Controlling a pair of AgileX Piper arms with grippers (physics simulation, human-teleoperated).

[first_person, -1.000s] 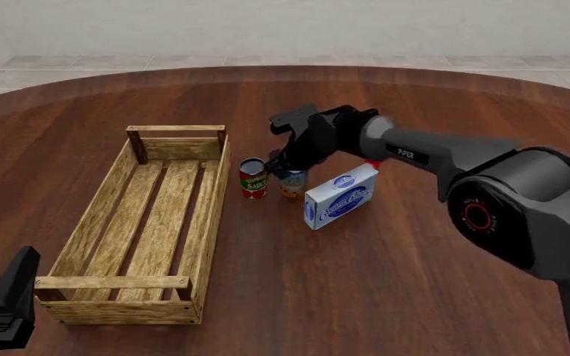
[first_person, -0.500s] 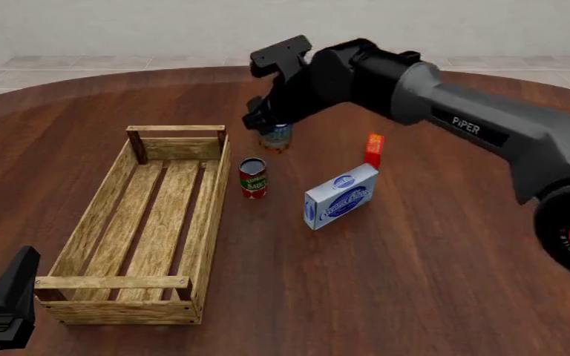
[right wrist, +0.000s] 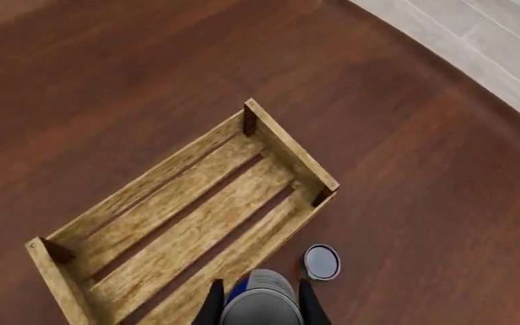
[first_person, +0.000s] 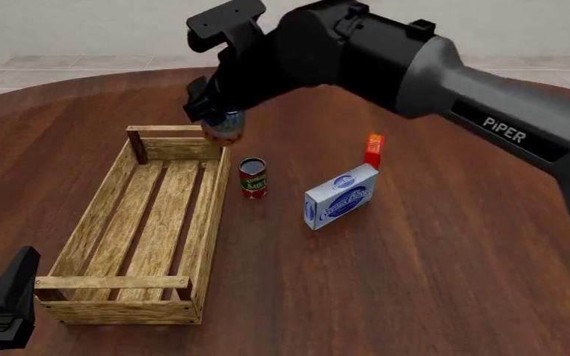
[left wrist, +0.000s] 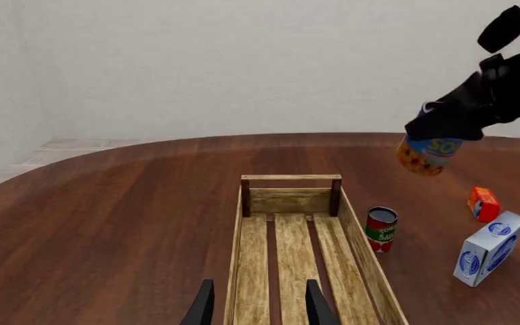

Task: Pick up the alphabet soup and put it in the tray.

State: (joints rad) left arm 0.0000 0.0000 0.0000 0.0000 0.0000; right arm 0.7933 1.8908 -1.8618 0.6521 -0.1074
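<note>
I had the small blue and orange-yellow alphabet soup can (first_person: 223, 126) clamped between the fingers of my right gripper (first_person: 217, 119), carried in the air above the far end of the long light wooden slatted tray (first_person: 100, 222), about over its right-hand rim. This was the transport step, I judged. Next I needed to bring the can inward over the slats, lower it and let go, clear of the red and green can (first_person: 253, 177) just beside the tray. My left gripper (left wrist: 258, 305) hung parted, holding nothing.
</note>
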